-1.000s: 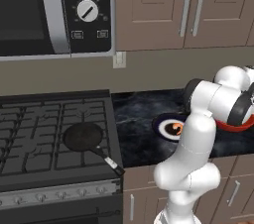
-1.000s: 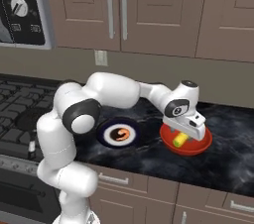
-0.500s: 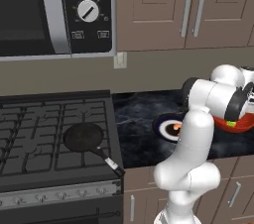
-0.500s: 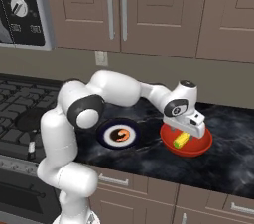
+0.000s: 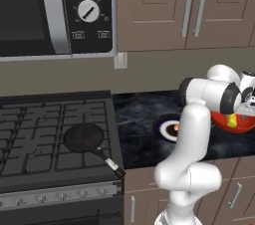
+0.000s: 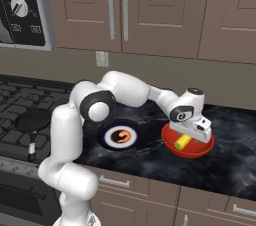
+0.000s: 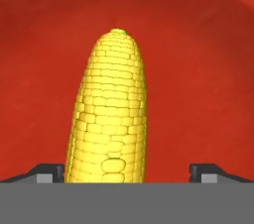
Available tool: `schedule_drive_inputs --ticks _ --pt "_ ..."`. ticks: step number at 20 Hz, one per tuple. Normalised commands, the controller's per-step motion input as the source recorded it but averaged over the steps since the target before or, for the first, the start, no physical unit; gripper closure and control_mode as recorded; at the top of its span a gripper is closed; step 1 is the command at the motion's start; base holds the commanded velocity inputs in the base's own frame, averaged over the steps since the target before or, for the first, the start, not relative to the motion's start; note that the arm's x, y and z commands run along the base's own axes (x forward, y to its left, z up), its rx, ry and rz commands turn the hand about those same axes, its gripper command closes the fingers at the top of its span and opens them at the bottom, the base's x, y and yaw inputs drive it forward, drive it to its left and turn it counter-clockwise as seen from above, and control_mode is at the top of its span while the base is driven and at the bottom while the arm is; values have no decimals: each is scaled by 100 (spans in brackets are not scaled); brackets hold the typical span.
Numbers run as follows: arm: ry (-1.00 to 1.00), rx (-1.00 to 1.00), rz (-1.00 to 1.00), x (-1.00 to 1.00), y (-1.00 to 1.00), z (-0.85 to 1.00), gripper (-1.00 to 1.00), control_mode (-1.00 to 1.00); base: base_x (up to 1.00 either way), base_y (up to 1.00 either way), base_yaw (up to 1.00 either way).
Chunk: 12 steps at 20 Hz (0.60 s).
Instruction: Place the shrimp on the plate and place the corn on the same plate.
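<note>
1. Corn (image 7: 110, 114): bright yellow kernels in neat rows; small green tip
2. Bowl (image 7: 198, 69): plain red throughout
3. Plate (image 6: 106, 138): dark navy rim; white inner ring; dark centre
4. Shrimp (image 6: 121, 136): orange; paler inside
5. Counter (image 6: 235, 160): black with grey marbling
6. Frying pan (image 5: 83, 137): black
7. Cabinets (image 6: 165, 10): brown; silver handles
8. Arm (image 6: 130, 87): white; dark joints

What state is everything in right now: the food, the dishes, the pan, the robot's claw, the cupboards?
Shrimp: lying on the plate.
Plate: on the counter, holding the shrimp.
Corn: lying in the red bowl, between the open fingers, not gripped.
Red bowl: upright beside the plate.
Gripper: open, down in the bowl.
Frying pan: empty, on the stove.
Cabinet doors: closed.
</note>
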Motion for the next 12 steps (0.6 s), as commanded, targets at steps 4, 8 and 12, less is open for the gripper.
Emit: schedule_drive_inputs --ticks 4,8,12 --pt "0 0 0 11 0 -13 100 -100 0 0 0" --pt "0 -1 -1 0 1 4 100 -100 0 0 0" --pt "0 0 -4 -31 22 72 100 -100 0 0 0"
